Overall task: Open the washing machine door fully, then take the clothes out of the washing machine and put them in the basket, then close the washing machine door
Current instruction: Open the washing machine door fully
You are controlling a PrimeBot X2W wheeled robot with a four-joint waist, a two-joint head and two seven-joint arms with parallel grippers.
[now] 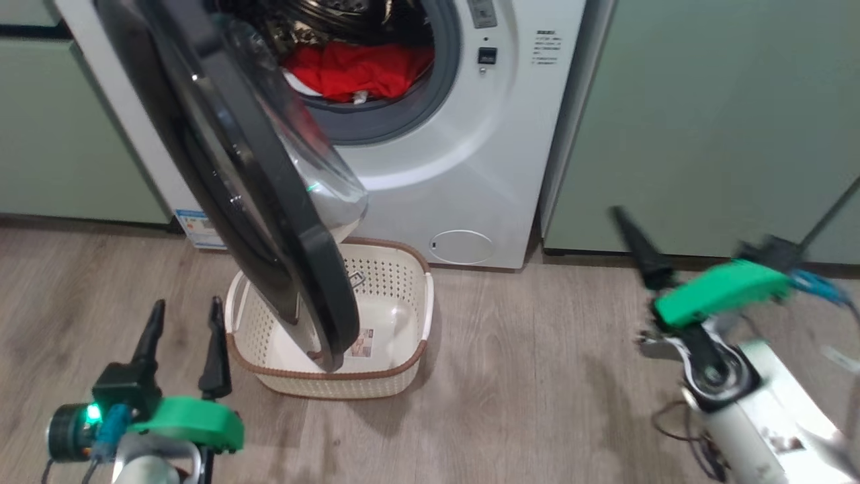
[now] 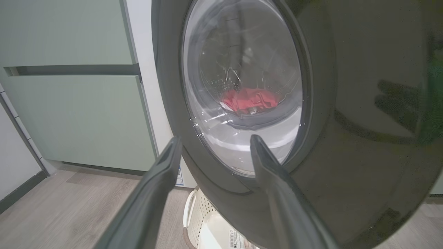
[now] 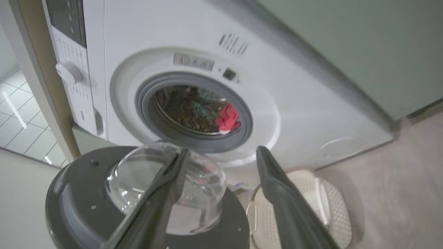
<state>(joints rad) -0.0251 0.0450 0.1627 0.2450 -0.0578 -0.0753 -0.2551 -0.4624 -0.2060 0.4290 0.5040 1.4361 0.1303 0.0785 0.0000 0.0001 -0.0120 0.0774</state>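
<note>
The washing machine (image 1: 470, 154) stands at the back, with its black-rimmed door (image 1: 255, 202) swung out towards me, glass bowl facing the drum. Red clothes (image 1: 356, 70) lie in the drum and also show as red clothes (image 3: 228, 119) and, through the door glass, red clothes (image 2: 249, 100). The cream basket (image 1: 396, 316) sits on the floor under the door, which hides part of it. My left gripper (image 1: 187, 309) is open, empty, left of the basket, facing the door's outer face (image 2: 346, 138). My right gripper (image 3: 222, 150) is open, empty, off to the right; its dark finger (image 1: 638, 249) looks blurred.
Pale green cabinets (image 1: 705, 121) flank the machine on both sides. A small round flap (image 1: 460, 247) sits low on the machine front. Wood floor (image 1: 537, 376) lies open between the basket and my right arm.
</note>
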